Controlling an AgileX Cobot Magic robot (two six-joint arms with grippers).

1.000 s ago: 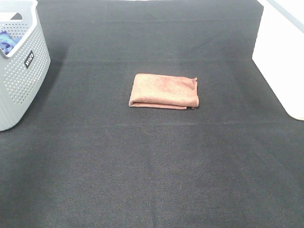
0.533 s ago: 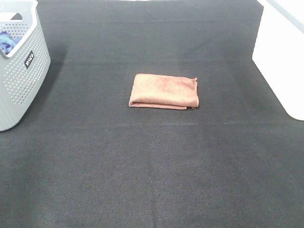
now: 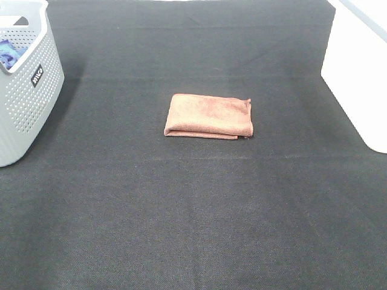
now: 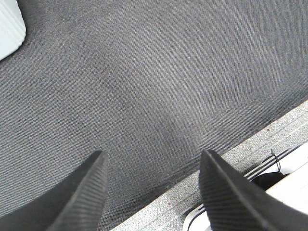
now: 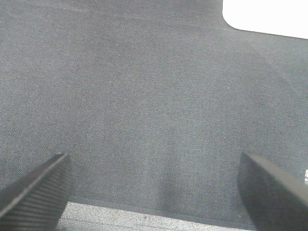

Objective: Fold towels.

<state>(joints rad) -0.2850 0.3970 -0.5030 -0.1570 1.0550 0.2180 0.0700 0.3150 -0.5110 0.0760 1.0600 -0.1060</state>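
A reddish-brown towel (image 3: 209, 115) lies folded into a flat rectangle near the middle of the black mat (image 3: 193, 205) in the exterior high view. Neither arm shows in that view. The left wrist view has my left gripper (image 4: 151, 159) open over bare mat near the mat's edge, with nothing between its black ribbed fingers (image 4: 91, 187). My right gripper (image 5: 154, 166) stands wide open over bare mat too, its fingers (image 5: 41, 185) far apart and empty. The towel appears in neither wrist view.
A grey perforated basket (image 3: 27, 90) stands at the back left with something blue inside. A white bin (image 3: 360, 72) sits at the right edge; white corners show in the wrist views (image 4: 9, 26) (image 5: 264, 14). The mat's hem (image 5: 159, 209) runs close to both grippers.
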